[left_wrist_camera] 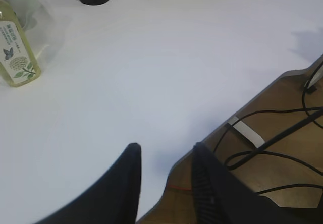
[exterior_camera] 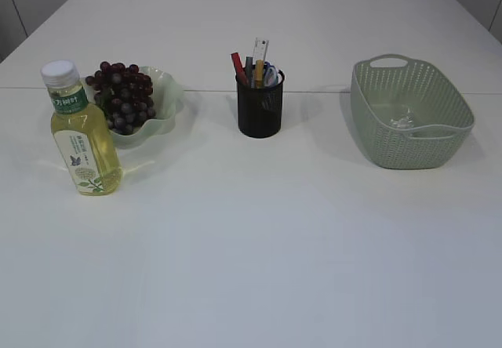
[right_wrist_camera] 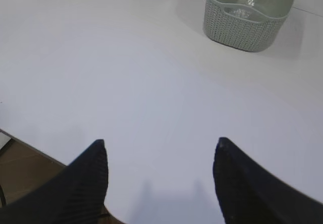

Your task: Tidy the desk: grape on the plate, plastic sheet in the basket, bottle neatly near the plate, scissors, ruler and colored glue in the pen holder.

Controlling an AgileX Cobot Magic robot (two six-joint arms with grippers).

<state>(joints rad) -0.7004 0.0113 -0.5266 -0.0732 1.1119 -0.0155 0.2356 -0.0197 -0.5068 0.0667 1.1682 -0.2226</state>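
White tabletop (exterior_camera: 251, 246) fills the exterior view. At far left, the grape (exterior_camera: 121, 97) lies on the green plate (exterior_camera: 166, 101), and the bottle (exterior_camera: 81, 132) stands upright just beside the plate, on its near left. At far centre, the black pen holder (exterior_camera: 260, 105) contains the ruler (exterior_camera: 260, 50) and other stationery, too small to identify. At far right, the plastic sheet (exterior_camera: 401, 117) lies in the basket (exterior_camera: 376, 140). Neither arm appears here, and the task looks complete.

Left wrist view: the left gripper (left_wrist_camera: 166, 158) hangs over the near table edge with jaws parted and empty; the bottle stands well apart at far left. Risk: cables (left_wrist_camera: 272, 138) below the edge could snag the arm as it pulls back.

Right wrist view: the right gripper (right_wrist_camera: 159, 153) hangs well above bare table, jaws spread wide, holding nothing; a forward sweep could strike the basket
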